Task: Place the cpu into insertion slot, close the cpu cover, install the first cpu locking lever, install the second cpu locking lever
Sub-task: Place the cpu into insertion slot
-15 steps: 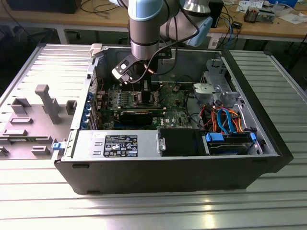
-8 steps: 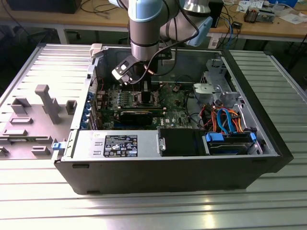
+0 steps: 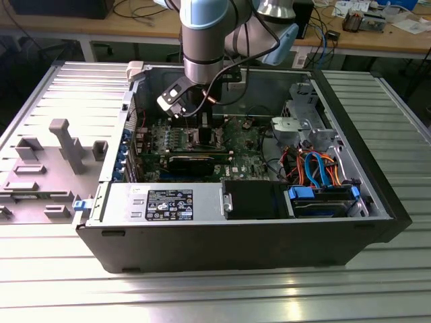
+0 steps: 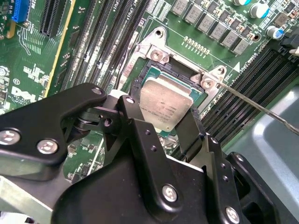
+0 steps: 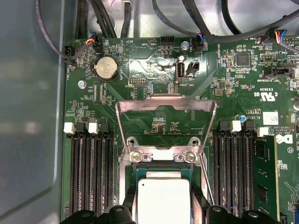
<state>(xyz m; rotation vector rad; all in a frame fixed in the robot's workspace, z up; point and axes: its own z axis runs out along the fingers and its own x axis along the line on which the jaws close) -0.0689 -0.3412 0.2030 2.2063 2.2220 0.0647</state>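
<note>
Two black fingers of the gripper close on opposite edges of the cpu, so you have it gripped with its dull metal top facing up. You are holding it squarely over the insertion slot, level with the slot's dark frame; whether it is fully seated cannot be told. The slot sits near the middle of the green board, between two banks of long black memory slots. In the first wrist view the cpu cover stands swung up on its hinge at the slot's far edge. A thin locking lever juts out free from the slot's corner. The open computer case lies on its side
</note>
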